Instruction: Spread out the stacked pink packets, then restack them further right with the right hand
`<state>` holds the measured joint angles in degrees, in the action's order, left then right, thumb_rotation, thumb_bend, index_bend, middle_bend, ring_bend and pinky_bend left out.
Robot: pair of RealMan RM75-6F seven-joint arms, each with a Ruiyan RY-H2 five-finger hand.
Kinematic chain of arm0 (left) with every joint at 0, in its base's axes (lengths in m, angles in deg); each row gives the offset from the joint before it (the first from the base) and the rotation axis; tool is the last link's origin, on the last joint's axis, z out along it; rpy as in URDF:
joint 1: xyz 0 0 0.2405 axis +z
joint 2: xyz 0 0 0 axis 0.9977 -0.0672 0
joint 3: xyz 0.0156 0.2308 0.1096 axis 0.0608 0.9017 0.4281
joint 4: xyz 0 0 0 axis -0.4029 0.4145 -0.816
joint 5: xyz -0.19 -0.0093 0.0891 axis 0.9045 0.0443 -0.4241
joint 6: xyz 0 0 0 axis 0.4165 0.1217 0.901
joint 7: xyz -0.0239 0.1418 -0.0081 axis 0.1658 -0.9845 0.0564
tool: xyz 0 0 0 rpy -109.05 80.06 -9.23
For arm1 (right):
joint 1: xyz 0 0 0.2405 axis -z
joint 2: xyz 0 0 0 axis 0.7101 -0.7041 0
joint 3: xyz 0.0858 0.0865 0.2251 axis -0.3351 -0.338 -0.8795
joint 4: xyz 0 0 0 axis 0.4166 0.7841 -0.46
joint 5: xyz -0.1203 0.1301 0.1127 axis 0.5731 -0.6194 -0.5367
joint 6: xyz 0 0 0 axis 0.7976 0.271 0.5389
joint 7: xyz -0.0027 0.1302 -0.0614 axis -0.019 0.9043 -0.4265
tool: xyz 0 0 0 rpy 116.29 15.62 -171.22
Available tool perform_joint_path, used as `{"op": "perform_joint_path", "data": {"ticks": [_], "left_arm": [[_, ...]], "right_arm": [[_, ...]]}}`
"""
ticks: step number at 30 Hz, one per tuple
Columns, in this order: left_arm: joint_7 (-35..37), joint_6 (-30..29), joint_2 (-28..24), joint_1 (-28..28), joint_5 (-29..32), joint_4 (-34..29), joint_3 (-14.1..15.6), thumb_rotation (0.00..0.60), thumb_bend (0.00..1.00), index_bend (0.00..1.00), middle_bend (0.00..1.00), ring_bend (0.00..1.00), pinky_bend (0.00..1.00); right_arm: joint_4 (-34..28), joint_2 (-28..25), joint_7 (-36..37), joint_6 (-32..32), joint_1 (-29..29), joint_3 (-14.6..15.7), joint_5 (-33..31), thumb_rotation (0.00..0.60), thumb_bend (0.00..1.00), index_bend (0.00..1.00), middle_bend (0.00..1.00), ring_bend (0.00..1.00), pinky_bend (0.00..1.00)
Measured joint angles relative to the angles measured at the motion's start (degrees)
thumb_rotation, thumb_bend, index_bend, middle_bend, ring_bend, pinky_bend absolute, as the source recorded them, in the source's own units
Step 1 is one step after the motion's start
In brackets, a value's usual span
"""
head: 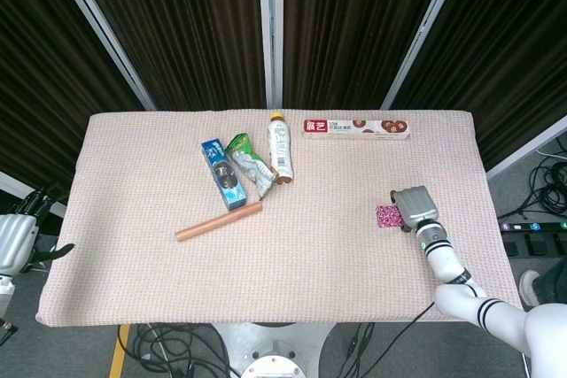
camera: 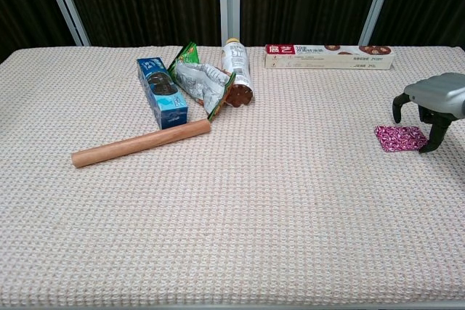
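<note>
two robot hands: one at each end of the counter [head: 133,289].
left robot hand [head: 16,241]: off the counter's left edge, low beside it, holding nothing; its fingers are spread.
rolling pin [camera: 142,143]: lying left of centre, slanted.
blue box [camera: 162,92]: just behind the rolling pin.
green packet [camera: 201,80]: crumpled, between the blue box and the bottle [camera: 237,71].
biscuit box [camera: 329,56]: along the far edge, right of centre.
pink packets [camera: 400,137]: flat on the counter near its right side.
right robot hand [camera: 434,102]: arched over the pink packets' right end, fingers pointing down on either side, grasping nothing.
</note>
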<state>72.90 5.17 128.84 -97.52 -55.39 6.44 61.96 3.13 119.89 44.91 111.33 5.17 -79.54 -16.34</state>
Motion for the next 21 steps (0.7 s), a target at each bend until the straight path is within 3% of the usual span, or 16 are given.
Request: {"op": "perform_joint_path", "data": {"ticks": [14,18,21], "left_arm": [[-0.32,-0.64,-0.53,0.03,-0.25,-1.01,-0.16,0.600,0.02,0.24,0.18,0.17,0.30],[-0.55,-0.82,-0.69,0.10,-0.21,-1.33,-0.21,0.600,0.02,0.24,0.18,0.17,0.30],[-0.77,-0.70,-0.75,0.09,-0.17,-1.44,-0.17,0.600,0.02,0.24,0.18,0.17,0.30]], "right_arm": [[-3.20,-1.86,0.00,1.26,0.36,-0.56,0.51,0.600,0.00,0.35,1.00,1.00,0.96],[-7.59,-4.13,1.60,3.31,1.08,-1.12,1.68,0.597,0.00,0.35,1.00,0.99,0.93],[-12.46,-6.92,5.42,7.16,2.36,-2.14,4.20,0.553,0.00,0.37,1.00,0.94,0.89]]}}
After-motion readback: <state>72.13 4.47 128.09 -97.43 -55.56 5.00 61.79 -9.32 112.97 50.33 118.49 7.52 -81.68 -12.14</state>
